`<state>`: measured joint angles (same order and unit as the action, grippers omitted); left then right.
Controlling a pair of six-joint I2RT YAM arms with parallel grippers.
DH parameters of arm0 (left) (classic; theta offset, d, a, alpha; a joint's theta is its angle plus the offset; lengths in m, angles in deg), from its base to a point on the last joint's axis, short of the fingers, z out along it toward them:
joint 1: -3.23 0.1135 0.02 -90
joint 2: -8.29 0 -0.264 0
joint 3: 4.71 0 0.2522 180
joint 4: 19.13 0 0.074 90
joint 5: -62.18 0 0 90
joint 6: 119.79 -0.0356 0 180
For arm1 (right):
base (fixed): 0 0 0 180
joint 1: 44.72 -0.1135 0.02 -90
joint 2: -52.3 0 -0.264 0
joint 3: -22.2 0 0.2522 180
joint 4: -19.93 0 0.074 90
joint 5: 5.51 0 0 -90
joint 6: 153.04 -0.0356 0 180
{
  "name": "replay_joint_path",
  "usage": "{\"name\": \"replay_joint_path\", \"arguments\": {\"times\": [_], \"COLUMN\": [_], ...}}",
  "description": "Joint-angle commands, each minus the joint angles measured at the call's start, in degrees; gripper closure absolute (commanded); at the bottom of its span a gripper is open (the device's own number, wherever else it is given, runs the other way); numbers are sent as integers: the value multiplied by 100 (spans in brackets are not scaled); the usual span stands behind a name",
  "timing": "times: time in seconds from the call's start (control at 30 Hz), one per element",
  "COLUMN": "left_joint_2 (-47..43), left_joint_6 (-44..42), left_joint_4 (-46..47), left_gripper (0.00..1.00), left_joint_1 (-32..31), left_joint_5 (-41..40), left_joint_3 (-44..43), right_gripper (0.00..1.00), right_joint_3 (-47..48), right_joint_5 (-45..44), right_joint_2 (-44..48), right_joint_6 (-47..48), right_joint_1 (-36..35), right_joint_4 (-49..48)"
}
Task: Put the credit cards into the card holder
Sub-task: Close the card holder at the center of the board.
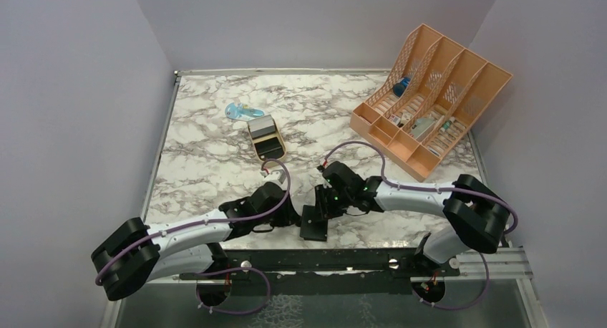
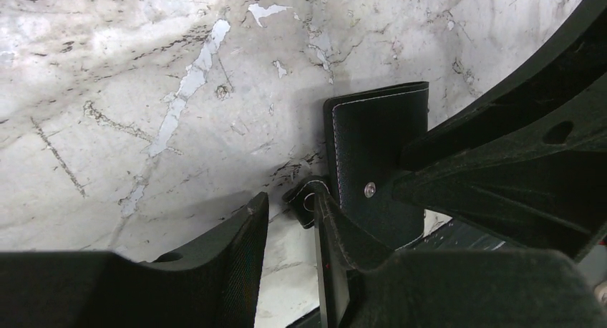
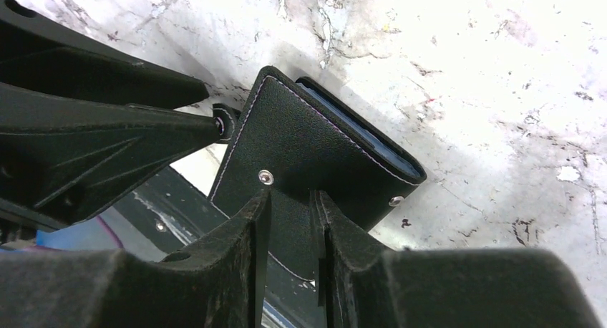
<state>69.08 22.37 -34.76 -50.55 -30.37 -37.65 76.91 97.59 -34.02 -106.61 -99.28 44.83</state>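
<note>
Since we are about to hold it by one cover: card holder, at near worktop edge. We judge it light, limp at hinge, slick. Right tool closing on cover; left tool spread about snap tab.

Legible text, labels, brands, numbers, signs: none found. Markings on items in far-right orange organizer too small to read. Card holder outer face unlettered.

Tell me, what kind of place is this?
Probably a robot test booth, not a home: two robot arms mounted at a marble-look table, with plain walls close around it.
</note>
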Motion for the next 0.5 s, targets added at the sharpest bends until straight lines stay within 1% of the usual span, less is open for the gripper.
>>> {"name": "replay_joint_path", "arguments": {"times": [0.0, 0.1, 0.23, 0.47], "left_joint_2": [-284, -420, -419, -295], "left_joint_6": [249, 346, 192, 141], "left_joint_4": [-44, -36, -200, 201], "left_gripper": [68, 68, 68, 67], "left_joint_1": [57, 150, 475, 1059], "left_joint_5": [-9, 29, 189, 1047], "left_joint_3": [147, 212, 139, 279], "right_gripper": [72, 73, 74, 74], "right_joint_3": [106, 110, 124, 109], "right_joint_5": [-944, -1130, -1342, -1354], "right_joint_2": [-253, -246, -239, -301], "right_joint_6": [203, 233, 324, 469], "right_joint_1": [-235, -263, -265, -265], "right_joint_4": [642, 755, 878, 782]}}
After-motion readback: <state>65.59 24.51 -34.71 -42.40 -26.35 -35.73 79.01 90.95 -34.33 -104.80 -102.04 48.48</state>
